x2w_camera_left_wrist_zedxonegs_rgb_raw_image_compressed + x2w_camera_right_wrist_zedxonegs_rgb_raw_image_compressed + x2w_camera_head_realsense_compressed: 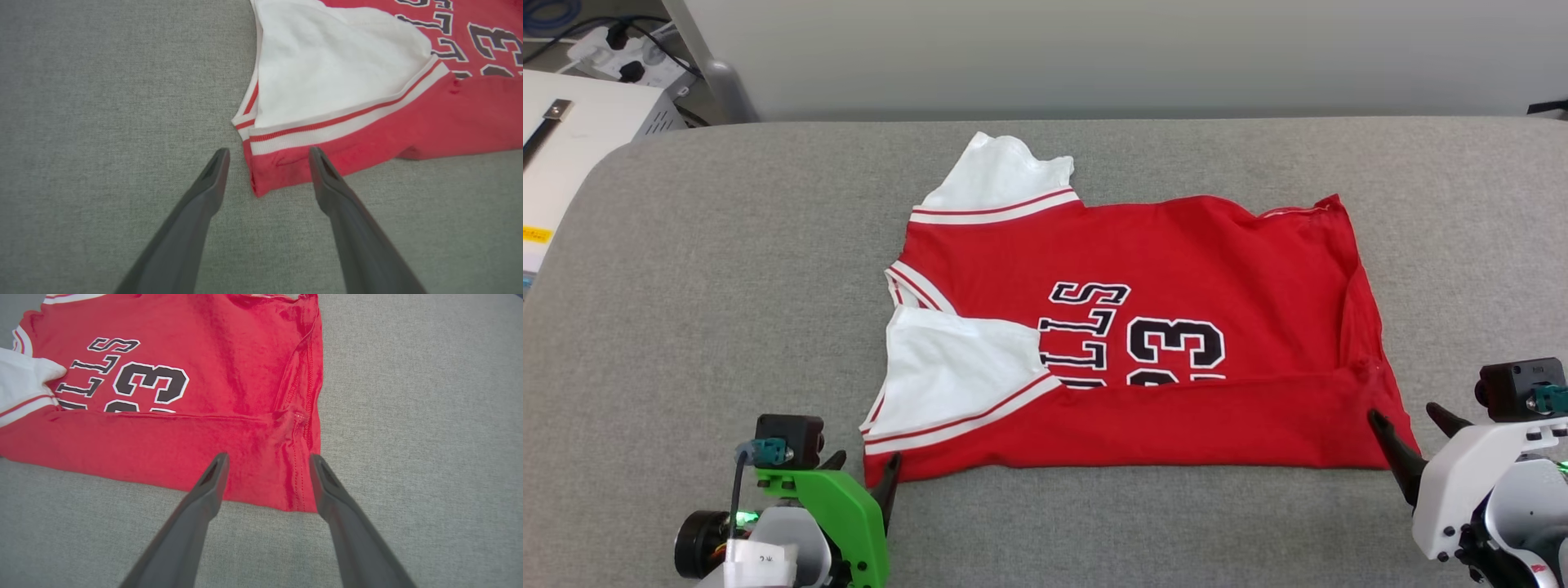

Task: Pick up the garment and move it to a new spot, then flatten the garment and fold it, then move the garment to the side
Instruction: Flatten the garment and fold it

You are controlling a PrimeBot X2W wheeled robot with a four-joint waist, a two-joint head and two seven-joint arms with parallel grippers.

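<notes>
One red Bulls 23 jersey T-shirt (1176, 261) lies partly folded, centred on a grey fabric worktop (727, 269). Two hands, both spread wide and empty: left hand (268, 151) at its 7 o'clock corner, right hand (269, 455) at its 5 o'clock corner.

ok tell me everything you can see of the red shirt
The garment is a red jersey-knit shirt with white sleeves, red-and-white striped trim and black, white-edged lettering. It lies flat on the grey fabric surface, its near edge folded up over part of the lettering, the near sleeve laid inward, the far one sticking out. The left gripper and right gripper, both open, sit at its two near corners.
</notes>
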